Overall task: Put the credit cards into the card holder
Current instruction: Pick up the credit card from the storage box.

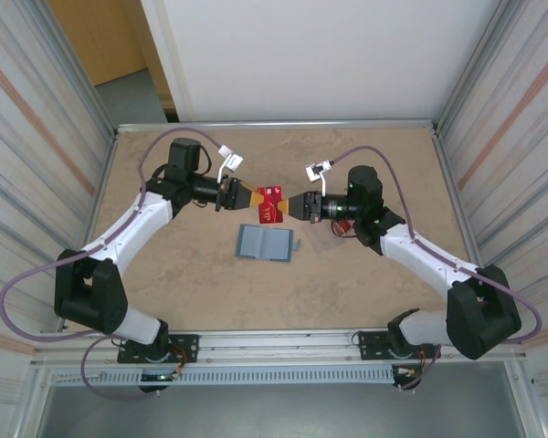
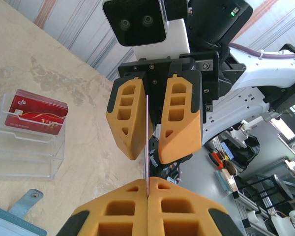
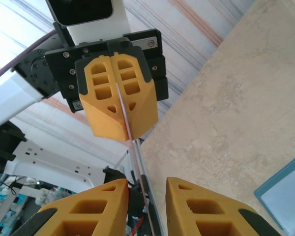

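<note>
A thin red credit card (image 1: 270,192) hangs above the table between my two grippers, which face each other tip to tip. My left gripper (image 1: 253,195) is shut on one end of it; in the left wrist view the card's edge (image 2: 147,147) rises out of the closed left gripper (image 2: 148,189). My right gripper (image 1: 289,205) is open, and its fingers stand on either side of the card's other end (image 3: 135,152) with a gap showing in the right gripper (image 3: 147,191). The teal-blue card holder (image 1: 265,243) lies open on the table below them.
A clear plastic case (image 2: 27,147) holding more red cards (image 2: 37,115) stands on the table just right of the card holder, under my right arm. The holder's snap tab (image 2: 30,200) lies near the case. Striped walls border the table on the left and right.
</note>
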Controlling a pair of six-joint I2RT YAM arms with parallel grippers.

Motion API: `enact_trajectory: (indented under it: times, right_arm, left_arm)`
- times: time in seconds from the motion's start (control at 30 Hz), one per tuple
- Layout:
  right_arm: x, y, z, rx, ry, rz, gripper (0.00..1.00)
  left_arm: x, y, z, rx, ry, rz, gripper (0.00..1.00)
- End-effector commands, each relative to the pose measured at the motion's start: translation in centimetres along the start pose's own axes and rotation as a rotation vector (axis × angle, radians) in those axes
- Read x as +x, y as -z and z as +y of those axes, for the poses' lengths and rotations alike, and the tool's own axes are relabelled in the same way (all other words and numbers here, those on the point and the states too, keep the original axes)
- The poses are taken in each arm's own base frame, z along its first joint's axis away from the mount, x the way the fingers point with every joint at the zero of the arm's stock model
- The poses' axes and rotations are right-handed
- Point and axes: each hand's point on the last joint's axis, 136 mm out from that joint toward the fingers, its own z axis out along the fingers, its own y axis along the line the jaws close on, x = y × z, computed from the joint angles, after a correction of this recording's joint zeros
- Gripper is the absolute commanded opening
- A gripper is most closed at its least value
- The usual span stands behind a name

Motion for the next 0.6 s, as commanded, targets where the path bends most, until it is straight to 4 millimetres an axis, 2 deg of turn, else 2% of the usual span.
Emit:
enact_trajectory:
  times: [0.0,0.17,0.47,0.57]
  right_arm:
    - [-0.1,-0.6,1.5,-0.042,0.057,0.032,0.25]
    - [-0.1,-0.7,1.0,-0.015,0.056,0.046,0.14]
    - [0.5,-0.7,0.5,-0.013,0.039,0.059,0.09]
    - [0.5,-0.6,0.2,-0.006,0.036,0.062,0.00]
  left_arm:
    - [-0.3,0.0,-0.6,0.015,-0.026,0.006,0.00]
    - [-0.3,0.0,-0.5,0.009,-0.033,0.007,0.00]
    - [-0.3,0.2,-0.3,0.004,-0.033,0.004,0.00]
    - [-0.1,0.1,0.1,0.000,-0.035,0.003,0.01]
